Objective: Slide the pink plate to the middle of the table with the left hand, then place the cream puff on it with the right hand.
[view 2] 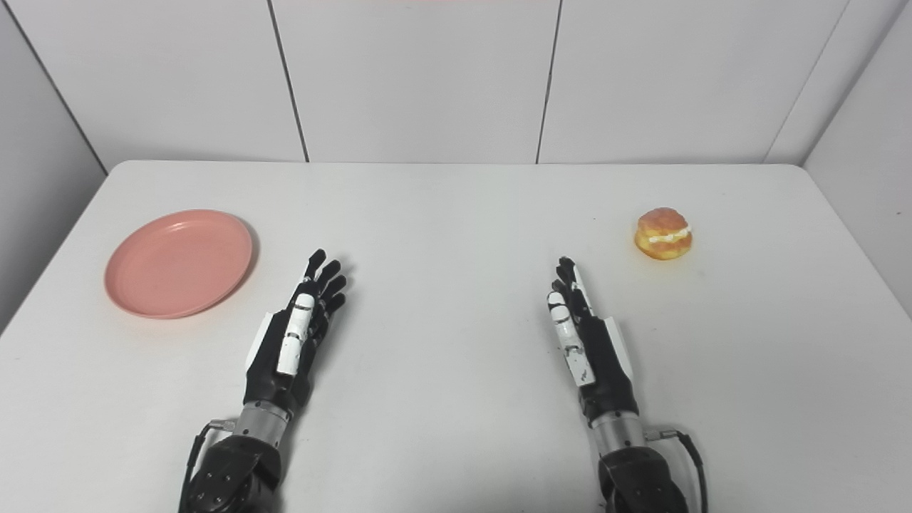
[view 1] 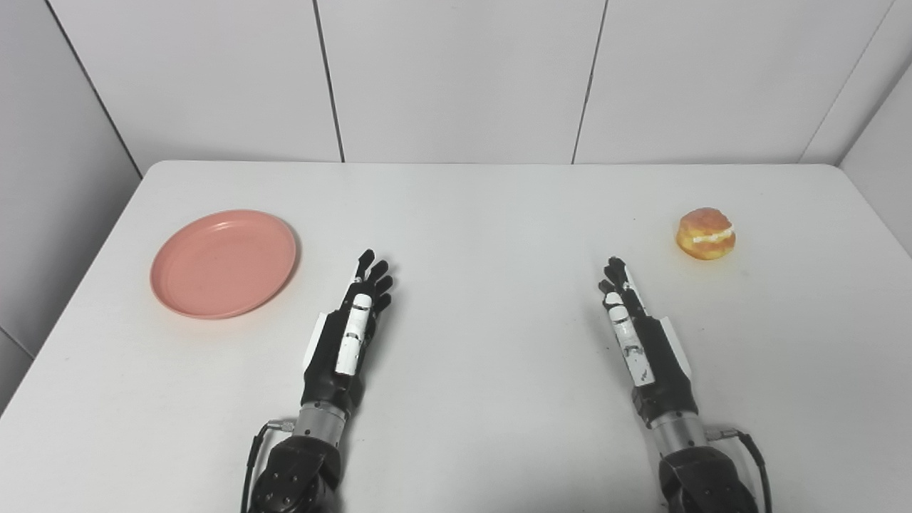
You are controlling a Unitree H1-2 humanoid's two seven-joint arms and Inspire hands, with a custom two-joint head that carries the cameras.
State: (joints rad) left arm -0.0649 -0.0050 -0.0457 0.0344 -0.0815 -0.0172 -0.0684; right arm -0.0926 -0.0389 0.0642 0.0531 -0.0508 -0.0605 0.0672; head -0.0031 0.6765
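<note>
Round pink plastic plate (view 1: 223, 262) parked far left on the white table (view 1: 484, 214) — golden cream-filled puff (view 1: 705, 233) far right.
Between them, left hand (view 1: 350, 331) and right hand (view 1: 638, 335) — both empty, fingers stretched out, touching neither.

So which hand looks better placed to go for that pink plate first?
The left hand. It rests open on the table just right of the pink plate, while the right hand lies far across, nearer the cream puff.
</note>
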